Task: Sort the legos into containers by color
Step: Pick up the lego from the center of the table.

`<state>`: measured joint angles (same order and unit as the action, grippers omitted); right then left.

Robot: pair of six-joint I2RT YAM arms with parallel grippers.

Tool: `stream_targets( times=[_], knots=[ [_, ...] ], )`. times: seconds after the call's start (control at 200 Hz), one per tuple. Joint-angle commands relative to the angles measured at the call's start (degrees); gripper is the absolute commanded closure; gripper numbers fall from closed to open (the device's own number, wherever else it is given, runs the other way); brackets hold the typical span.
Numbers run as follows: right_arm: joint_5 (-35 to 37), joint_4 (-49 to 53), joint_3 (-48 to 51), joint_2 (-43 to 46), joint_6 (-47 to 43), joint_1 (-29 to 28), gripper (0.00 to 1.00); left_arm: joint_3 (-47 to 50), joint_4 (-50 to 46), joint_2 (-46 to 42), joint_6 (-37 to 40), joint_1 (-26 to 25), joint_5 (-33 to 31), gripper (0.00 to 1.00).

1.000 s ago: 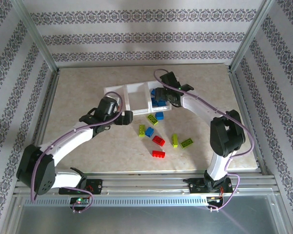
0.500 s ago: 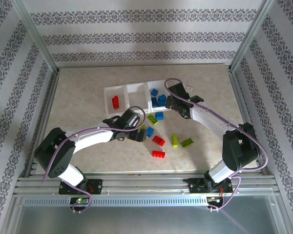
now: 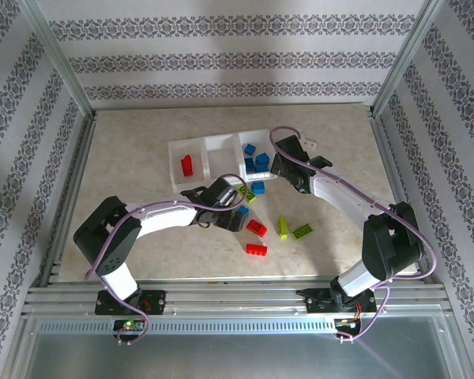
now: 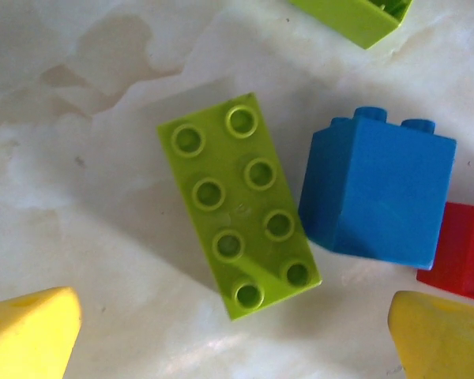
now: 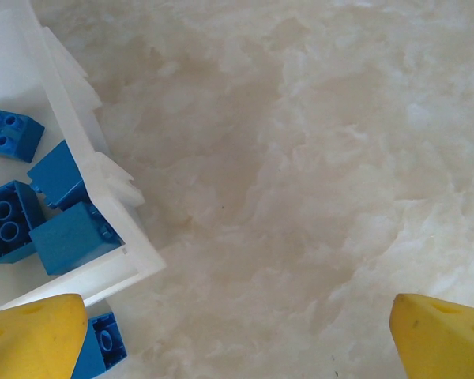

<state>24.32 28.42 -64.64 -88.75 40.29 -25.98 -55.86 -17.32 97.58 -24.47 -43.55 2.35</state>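
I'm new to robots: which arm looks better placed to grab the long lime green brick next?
Left. The left gripper, open, hovers right over the lime green brick; the right gripper hangs over table beside the bin of blue bricks.

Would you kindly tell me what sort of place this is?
Likely a robot lab cell: aluminium frame posts, wallpaper panels around a marble-look table, left arm and right arm bolted alongside.

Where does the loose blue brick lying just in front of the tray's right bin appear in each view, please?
Top external: blue brick, centre, just outside the near wall of the tray.
Right wrist: same brick, bottom-left, beside a yellow finger.
Left wrist: a different blue brick, beside a green brick.
Shared landmark: the tray's right bin, holding blue bricks.
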Motion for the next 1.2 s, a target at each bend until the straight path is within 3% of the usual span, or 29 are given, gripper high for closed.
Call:
stream_targets(
  times=[0.0,0.485,0.81,0.989,1.194],
  knots=[
    [2.06,0.58,1.16,1.74,1.10,0.49,0.02,-2.37,-2.16,1.86,0.69,-0.86,-1.42,0.02],
    [1.28,0.33,1.41,1.92,1.23,0.85,0.02,-2.59,-6.21,2.58,-0.47,-0.35,-8.04,0.18],
    [0.96,0.23,1.23,1.61,1.28,0.87,0.02,-5.62,-3.69,5.44,0.75,0.28,-6.58,0.37],
    [0.98,0.32,1.27,1.82,1.41,0.84,0.02,-7.86,-4.07,7.79,1.11,0.31,-6.39,0.40],
    [0.97,0.40,1.22,2.27,1.42,0.86,0.02,-8.57,-5.24,9.12,1.18,0.31,-6.92,0.52]
  ],
)
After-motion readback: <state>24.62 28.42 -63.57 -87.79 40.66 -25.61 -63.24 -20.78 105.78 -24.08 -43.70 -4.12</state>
